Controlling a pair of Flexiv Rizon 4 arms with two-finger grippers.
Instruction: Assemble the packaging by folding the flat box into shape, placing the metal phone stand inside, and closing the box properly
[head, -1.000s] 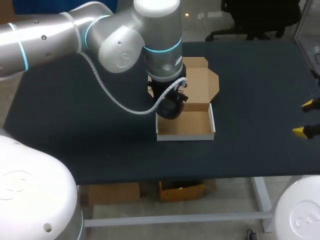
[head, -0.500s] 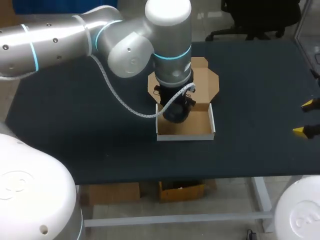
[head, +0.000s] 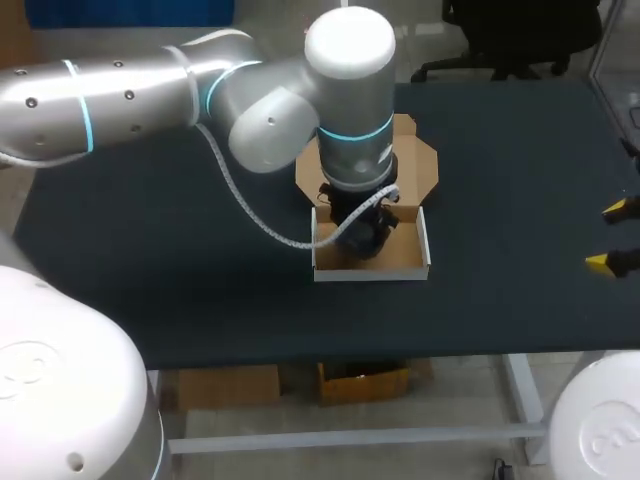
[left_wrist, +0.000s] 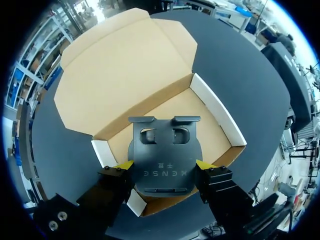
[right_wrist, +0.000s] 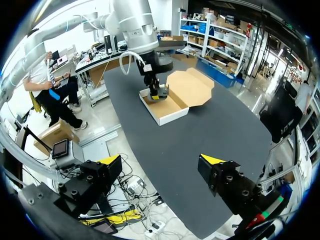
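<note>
Clamping dark metal phone stand (left_wrist: 162, 150) in left gripper (left_wrist: 162, 166) over open brown cardboard box (left_wrist: 216, 109). Holding right gripper (right_wrist: 161, 160) apart, well aside.

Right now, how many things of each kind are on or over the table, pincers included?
Cardboard box: 1
Metal phone stand: 1
Pincers: 2 (left pincer, right pincer)
Total: 4
</note>
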